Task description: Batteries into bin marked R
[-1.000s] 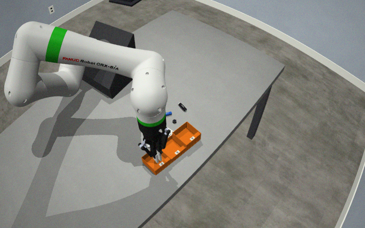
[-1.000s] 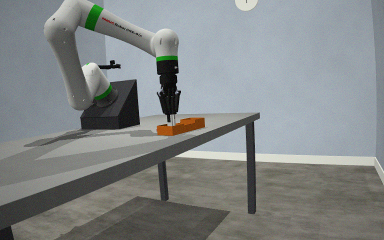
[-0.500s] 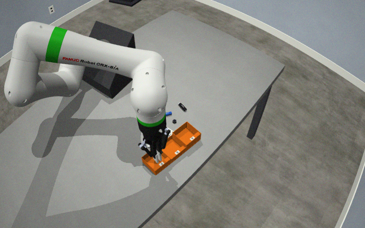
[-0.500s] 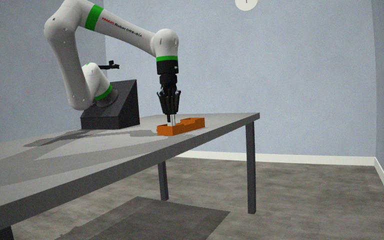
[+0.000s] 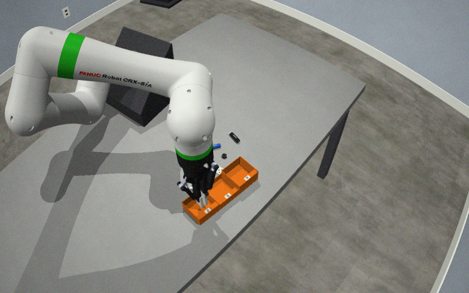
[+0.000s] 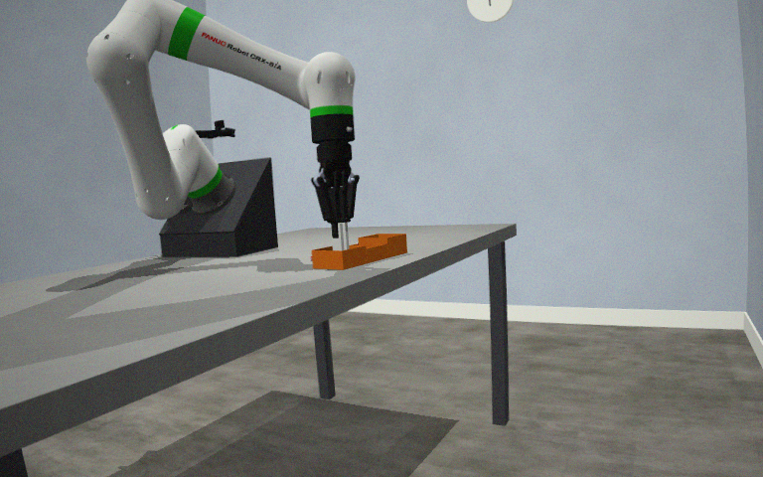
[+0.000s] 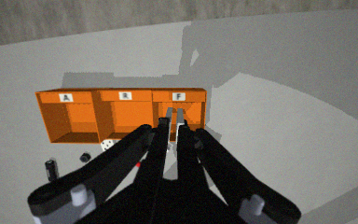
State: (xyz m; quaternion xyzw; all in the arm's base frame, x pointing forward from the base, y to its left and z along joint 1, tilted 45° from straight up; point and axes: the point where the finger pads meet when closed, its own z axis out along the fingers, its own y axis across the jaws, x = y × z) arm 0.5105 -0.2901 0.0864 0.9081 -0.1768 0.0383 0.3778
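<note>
An orange three-part bin (image 5: pixel 254 178) (image 6: pixel 360 256) (image 7: pixel 47 122) stands near the table's front edge, its compartments marked A, R (image 7: pixel 125 95) (image 5: pixel 228 195) and F. My gripper (image 5: pixel 202 202) (image 6: pixel 342 242) (image 7: pixel 174 115) is shut, points straight down and has its fingertips over the F compartment at one end. I see nothing between the fingers. A dark battery-like cylinder (image 5: pixel 234 137) (image 7: pixel 50 169) lies on the table behind the bin. A small blue cylinder (image 5: pixel 217 145) lies beside the wrist, mostly hidden by the arm.
A small black nut (image 5: pixel 224 155) (image 7: pixel 85 157) and a white die (image 5: pixel 219 170) (image 7: pixel 106 145) lie just behind the bin. The arm's dark base block (image 5: pixel 138 103) (image 6: pixel 235 225) stands at the back. The table edge (image 5: pixel 276 196) runs close in front of the bin.
</note>
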